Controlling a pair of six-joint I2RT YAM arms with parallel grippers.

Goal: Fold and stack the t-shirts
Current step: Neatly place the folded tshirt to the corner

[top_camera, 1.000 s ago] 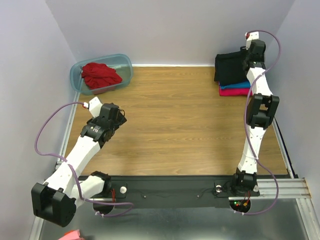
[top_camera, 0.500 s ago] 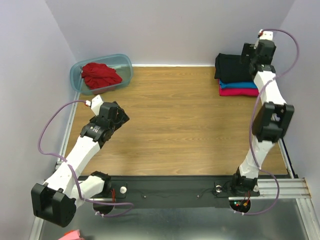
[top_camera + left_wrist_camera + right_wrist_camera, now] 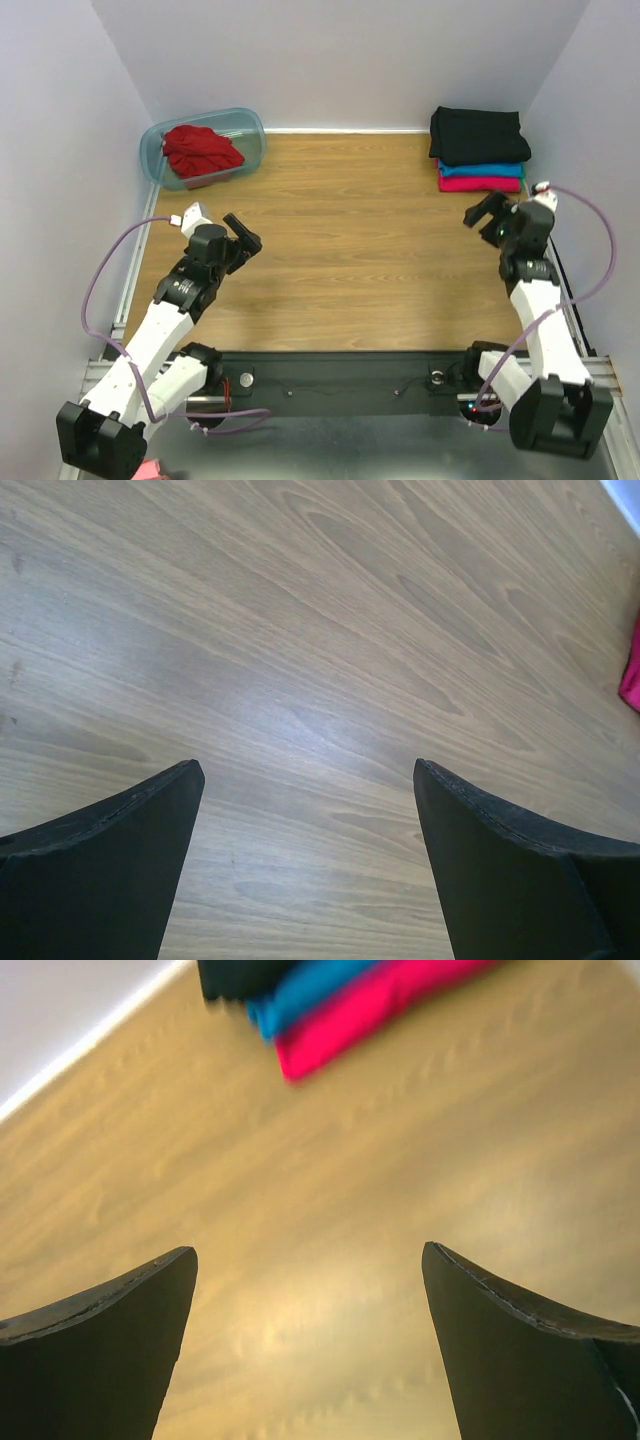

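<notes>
Red t-shirt (image 3: 203, 150) sits crumpled in the plastic tub (image 3: 158, 140) at the far left, no clear long axis. It's up-left of the left gripper (image 3: 243, 235), easily the nearer one. The black t-shirt (image 3: 475, 133), turquoise t-shirt (image 3: 480, 170) and magenta t-shirt (image 3: 480, 184) are stacked far right, just past the right gripper (image 3: 484, 212).

Left wrist: jaws spread, only bare table (image 3: 300, 630) between them.

Right wrist: blurry, jaws spread and empty, stack ahead.

No readable writing anywhere.

We see a wooden table (image 3: 360, 260) with a translucent blue tub (image 3: 252, 145) at its far left corner, pale walls (image 3: 340, 60) behind it and a black rail (image 3: 350, 375) along its near edge.
</notes>
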